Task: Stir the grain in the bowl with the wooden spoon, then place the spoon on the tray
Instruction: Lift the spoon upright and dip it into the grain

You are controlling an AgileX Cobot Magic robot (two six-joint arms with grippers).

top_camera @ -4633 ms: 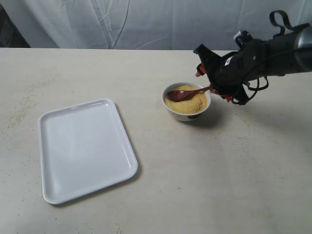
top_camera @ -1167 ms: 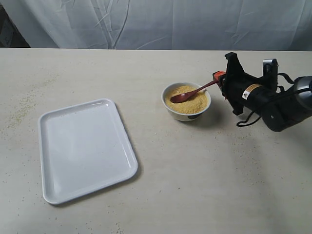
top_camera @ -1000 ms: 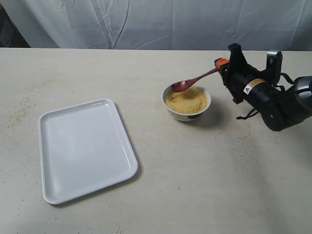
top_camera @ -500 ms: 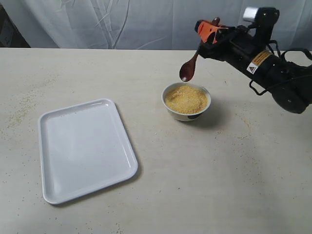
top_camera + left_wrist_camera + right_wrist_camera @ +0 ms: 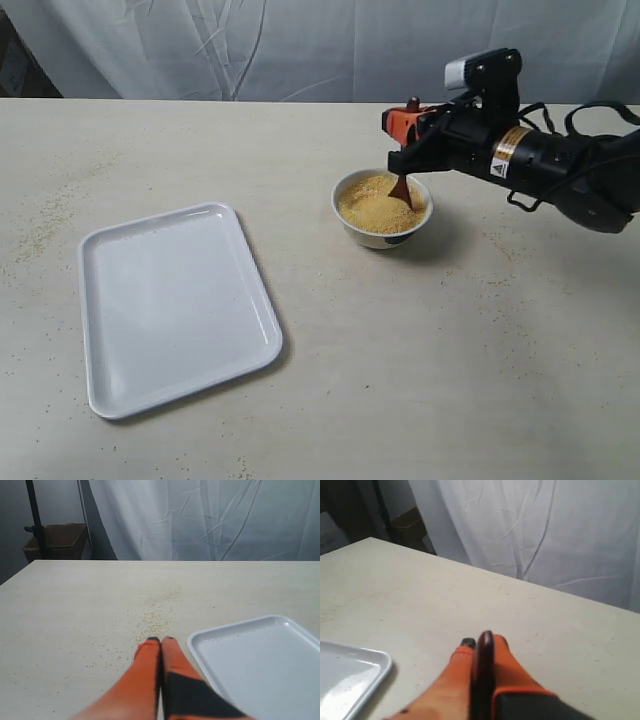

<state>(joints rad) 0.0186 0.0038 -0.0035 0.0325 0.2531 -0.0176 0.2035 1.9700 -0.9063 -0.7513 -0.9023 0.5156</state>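
The small white bowl (image 5: 381,226) of golden grain (image 5: 375,208) stands right of the table's middle in the exterior view. My right gripper (image 5: 407,124) hovers just above its far rim, shut on the dark wooden spoon (image 5: 402,188), which hangs nearly upright with its tip in the grain. The right wrist view shows the spoon's handle (image 5: 484,655) clamped between the orange fingers (image 5: 506,661), near the right gripper (image 5: 480,643). The white tray (image 5: 170,302) lies at the left. My left gripper (image 5: 161,640) is shut and holds nothing, beside the tray's corner (image 5: 200,639).
Loose grains (image 5: 155,620) are scattered on the beige table ahead of the left gripper. A white curtain (image 5: 300,45) hangs behind the table. A cardboard box (image 5: 55,540) sits past the table's far edge in the left wrist view.
The right gripper closed on the spoon, lifted it clear above the bowl, then swung left and came down, so the spoon now stands steeply with its tip in the grain.
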